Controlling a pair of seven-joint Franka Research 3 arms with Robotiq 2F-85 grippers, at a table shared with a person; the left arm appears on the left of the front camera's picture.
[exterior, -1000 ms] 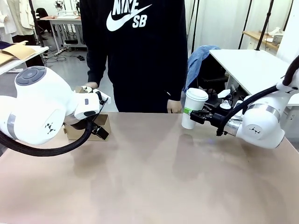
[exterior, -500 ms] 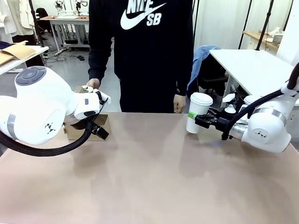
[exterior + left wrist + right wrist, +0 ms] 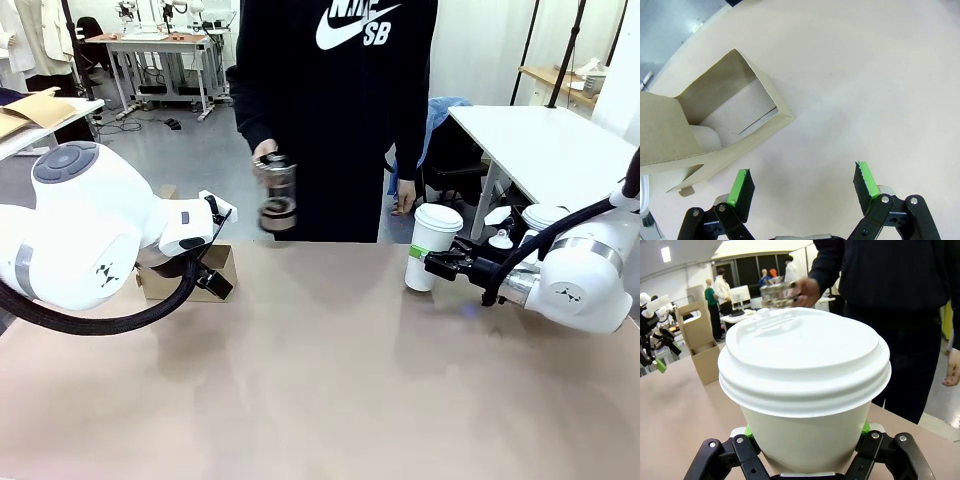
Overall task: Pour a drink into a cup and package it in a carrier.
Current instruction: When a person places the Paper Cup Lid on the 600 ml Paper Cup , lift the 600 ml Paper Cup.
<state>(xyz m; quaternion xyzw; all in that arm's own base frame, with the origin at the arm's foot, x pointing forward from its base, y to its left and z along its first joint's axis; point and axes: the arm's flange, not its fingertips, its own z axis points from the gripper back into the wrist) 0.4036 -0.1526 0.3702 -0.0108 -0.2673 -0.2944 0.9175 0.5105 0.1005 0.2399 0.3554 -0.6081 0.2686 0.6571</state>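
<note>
Front and wrist views, lidded cup in transit. My right gripper [image 3: 428,263] is closed on the white paper cup [image 3: 431,245], pads on the wall below the plastic lid [image 3: 805,352]. The cup stands upright at about 3 o'clock on the table [image 3: 320,390]. My left gripper [image 3: 802,182] hangs empty with its jaws wide apart. The cardboard carrier [image 3: 767,95] lies at 10 o'clock from it, near but not touching. The carrier itself sits at 9 o'clock on the table, well apart from the cup.

The step in hand, as I judge it, is to bring the cup across toward 9 o'clock and lower it into a pocket. It should travel level and slowly, then descend straight, clear of the tall handle tab [image 3: 692,315]. The free gripper could steady the carrier wall.

The person's hand [image 3: 263,152] holds the press jug [image 3: 276,197] at 12 o'clock, blurred.

The lid hides the drink, so I cannot tell how full the cup is. My left arm covers part of the carrier in the front view. Whether the cup base rests on the table or sits just above it is unclear.
</note>
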